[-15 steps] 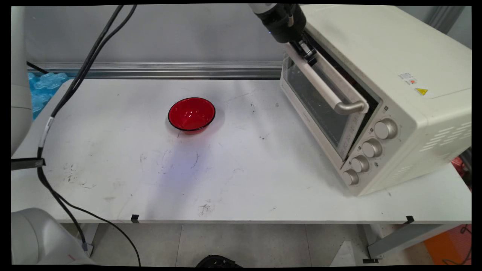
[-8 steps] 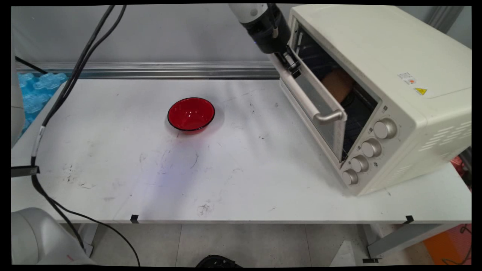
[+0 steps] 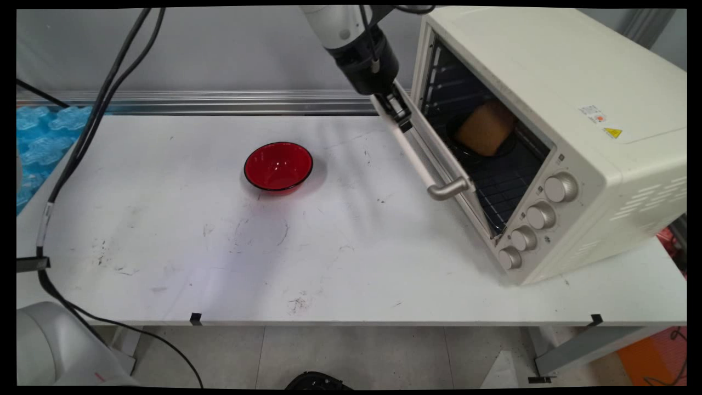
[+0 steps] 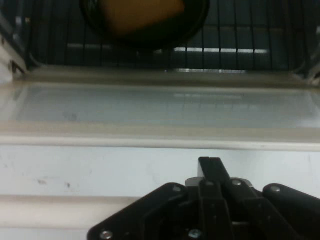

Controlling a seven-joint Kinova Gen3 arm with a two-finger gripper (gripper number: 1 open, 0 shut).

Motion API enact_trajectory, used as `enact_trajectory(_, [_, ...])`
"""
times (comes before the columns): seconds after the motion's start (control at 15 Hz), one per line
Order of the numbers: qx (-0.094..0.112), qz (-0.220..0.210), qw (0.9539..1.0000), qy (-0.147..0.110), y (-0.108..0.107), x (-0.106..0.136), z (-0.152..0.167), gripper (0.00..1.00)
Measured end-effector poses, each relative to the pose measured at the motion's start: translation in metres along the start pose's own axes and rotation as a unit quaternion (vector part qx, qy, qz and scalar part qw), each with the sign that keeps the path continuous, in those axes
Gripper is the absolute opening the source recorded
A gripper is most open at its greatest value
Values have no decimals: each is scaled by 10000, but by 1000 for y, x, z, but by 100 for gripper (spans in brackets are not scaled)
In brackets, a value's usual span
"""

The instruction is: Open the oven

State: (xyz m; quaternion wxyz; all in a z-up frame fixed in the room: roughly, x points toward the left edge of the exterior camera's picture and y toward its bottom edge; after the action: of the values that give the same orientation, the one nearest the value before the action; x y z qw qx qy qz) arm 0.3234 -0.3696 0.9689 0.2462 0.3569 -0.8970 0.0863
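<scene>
At the far end of the oven door's handle (image 3: 422, 170), the gripper (image 3: 399, 112) has its fingers closed tight on nothing, beside the oven (image 3: 554, 126) at its upper left corner. The door (image 3: 439, 156) hangs partly open, tilted out from the oven's front, and inside, on the wire rack (image 3: 504, 181), a brown loaf (image 3: 485, 129) sits in a dark round dish (image 3: 466, 145). Well to the left of the oven a red bowl (image 3: 278, 166) stands alone on the white table (image 3: 219, 258).

One camera looks down from high across the table (image 3: 329, 263). The other sits close, facing the oven (image 3: 548, 109) (image 4: 160, 50), seen in both.
</scene>
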Motion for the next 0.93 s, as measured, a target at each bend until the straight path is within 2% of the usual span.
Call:
enact_trajectory(0.53, [36,-79,9995,-314,3,-37,-4,0])
enact_trajectory(0.93, [108,-64,9994,-337,0,-66,3,0])
